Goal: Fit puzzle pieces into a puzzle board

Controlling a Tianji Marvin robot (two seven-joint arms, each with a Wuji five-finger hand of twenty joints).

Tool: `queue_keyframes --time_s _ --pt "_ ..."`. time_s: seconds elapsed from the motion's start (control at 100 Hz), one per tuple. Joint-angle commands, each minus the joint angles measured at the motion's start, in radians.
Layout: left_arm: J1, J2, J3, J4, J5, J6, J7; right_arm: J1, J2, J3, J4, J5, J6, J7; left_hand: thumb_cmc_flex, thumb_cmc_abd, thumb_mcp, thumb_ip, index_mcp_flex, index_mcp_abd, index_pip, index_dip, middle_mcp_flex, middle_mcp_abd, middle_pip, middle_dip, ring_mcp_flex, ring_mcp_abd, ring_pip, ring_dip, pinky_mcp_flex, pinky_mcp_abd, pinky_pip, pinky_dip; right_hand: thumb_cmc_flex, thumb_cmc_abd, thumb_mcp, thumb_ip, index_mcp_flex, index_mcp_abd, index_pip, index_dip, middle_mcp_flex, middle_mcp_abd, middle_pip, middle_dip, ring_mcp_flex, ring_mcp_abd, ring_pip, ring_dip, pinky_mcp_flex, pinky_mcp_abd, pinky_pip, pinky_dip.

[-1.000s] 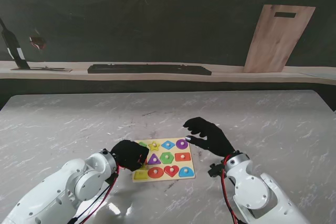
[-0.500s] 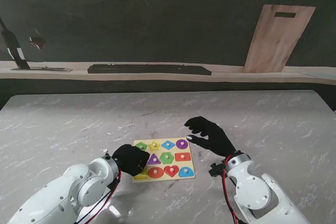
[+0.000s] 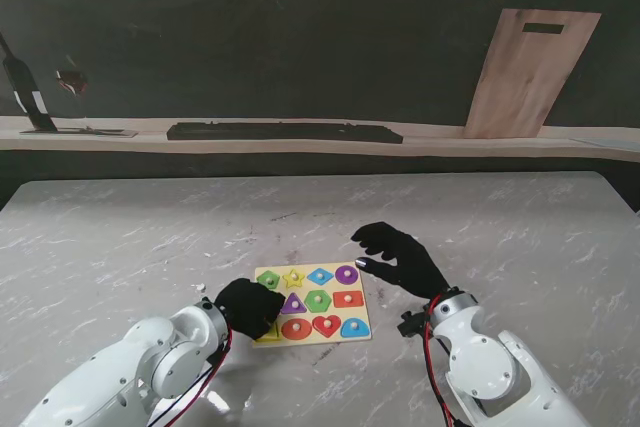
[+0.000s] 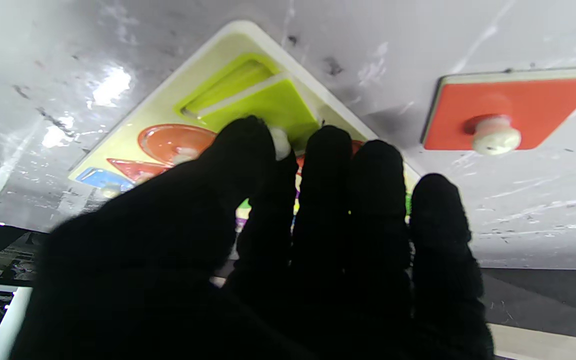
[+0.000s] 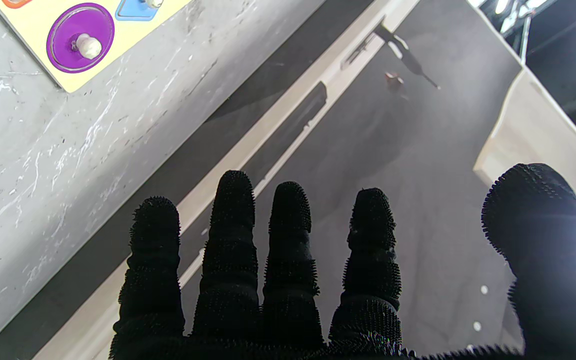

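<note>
Two hands: your left hand [image 3: 250,306] pinches the yellow piece [image 4: 263,102] (half-seated) over the puzzle board [image 3: 358,313]; your right hand [image 3: 397,258] hovers beside it, fingers spread, empty.

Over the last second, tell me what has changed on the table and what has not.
The left hand has barely moved at the puzzle board's left edge; it now sits over the yellow-green piece, fingers on its knob. The right hand stayed open and hovering beside the board; the board and other pieces did not move.
</note>
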Motion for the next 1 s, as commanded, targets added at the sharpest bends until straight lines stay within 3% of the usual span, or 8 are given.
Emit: queue_keyframes --time_s 0.0,0.99 --pt "0.001 -0.002 0.004 0.005 -0.006 0.009 -0.001 -0.007 -0.005 -0.002 -0.004 -0.003 -0.004 -0.002 -0.002 -0.015 0.072 0.043 0.011 0.015 0.030 0.003 0.005 0.050 0.032 -0.004 0.035 0.000 0.035 -0.009 -0.006 0.139 0.044 0.028 -0.017 0.017 -0.009 0.037 0.009 -0.039 -0.010 0.015 0.024 -0.022 -0.002 0.005 0.001 0.000 0.013 0.006 -0.009 0.002 0.001 0.019" --pt "0.037 -0.004 0.011 -0.040 0.009 0.077 -0.001 -0.010 -0.006 0.003 -0.006 -0.006 -0.006 -0.008 -0.005 -0.025 0.058 0.027 0.024 0.040 0.036 -0.004 0.014 0.060 0.064 -0.021 0.058 0.007 0.047 -0.019 0.012 0.153 0.051 0.033 -0.017 0.017 -0.010 0.037 0.009 -0.040 -0.010 0.015 0.024 -0.022 -0.002 0.005 0.001 0.001 0.013 0.006 -0.009 0.003 0.001 0.019"
